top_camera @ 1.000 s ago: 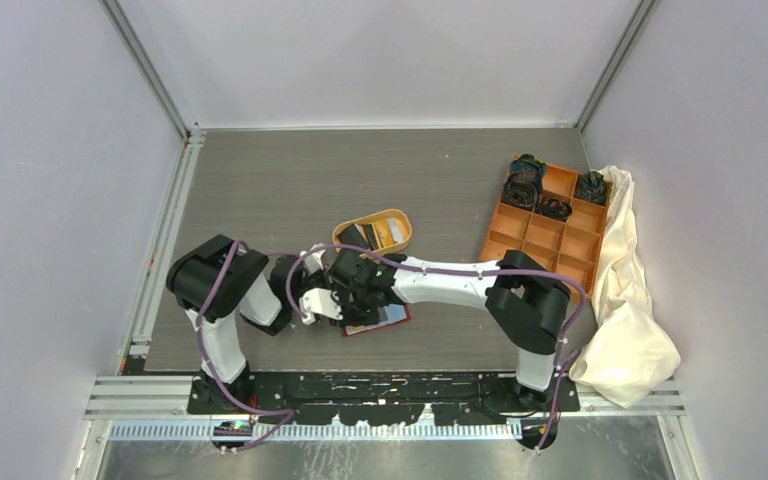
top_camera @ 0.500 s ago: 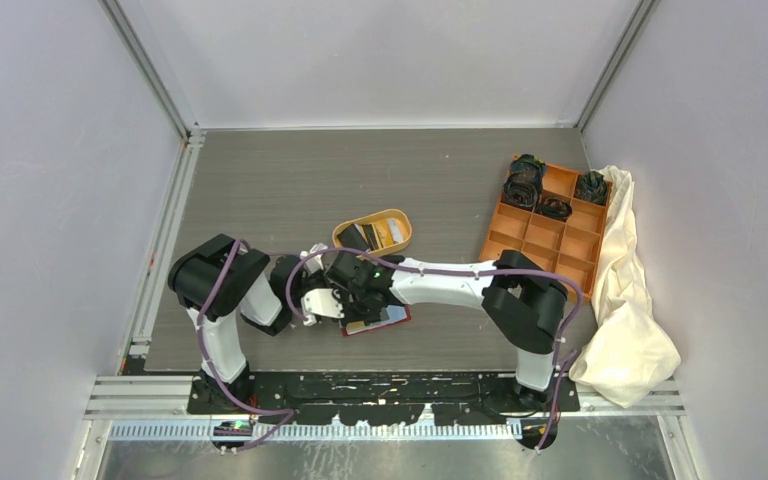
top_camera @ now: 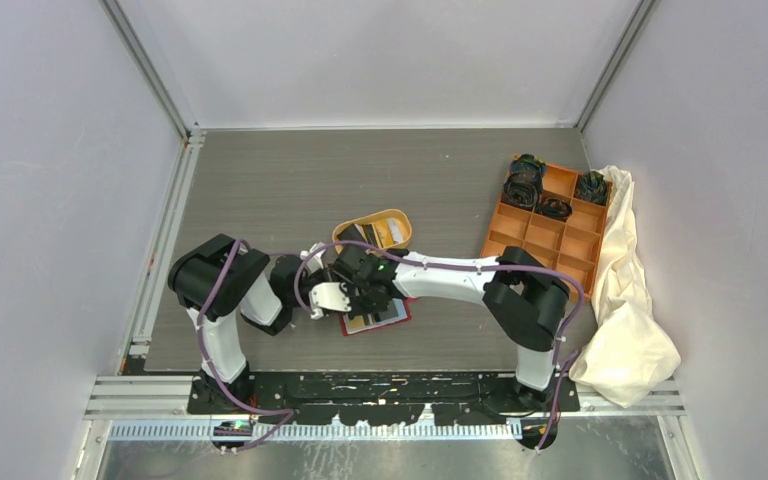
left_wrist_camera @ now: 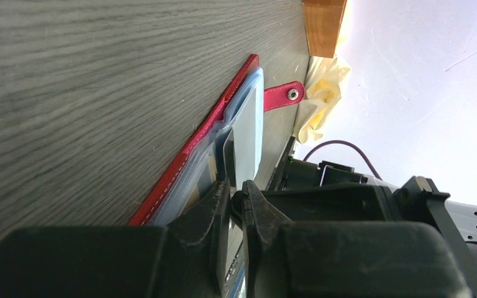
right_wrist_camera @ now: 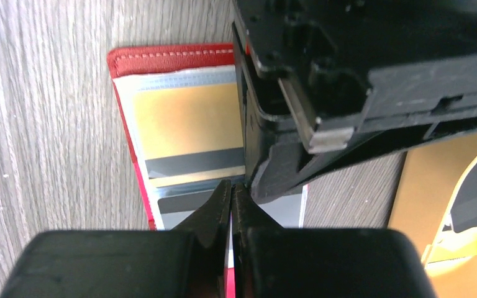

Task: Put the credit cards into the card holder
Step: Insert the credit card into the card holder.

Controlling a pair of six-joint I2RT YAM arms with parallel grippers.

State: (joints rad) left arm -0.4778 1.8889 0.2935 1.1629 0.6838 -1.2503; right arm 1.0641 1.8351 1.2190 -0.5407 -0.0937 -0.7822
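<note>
Grey tabletop (top_camera: 260, 190): left gripper (left_wrist_camera: 236, 192) beside right gripper.

Worktop (top_camera: 360, 170): grey wood-grain surface, matt, finely streaked.
Card holder (right_wrist_camera: 171, 58): red leather-like cover, fine grain, stitched edge; pale blue-grey sleeves of glossy clear plastic.
Clasp tab (left_wrist_camera: 282, 98): red, smooth, with a shiny metal snap.
Credit card (right_wrist_camera: 186, 121) in a sleeve: yellowish smooth plastic, dark stripe.
Left tool (left_wrist_camera: 236, 189), right tool (right_wrist_camera: 231, 188): black matt plastic, slightly rough.
Oval tray (top_camera: 406, 228), compartment box (top_camera: 563, 244): orange matt plastic.
Cloth (top_camera: 628, 330): cream, soft, crumpled.
</note>
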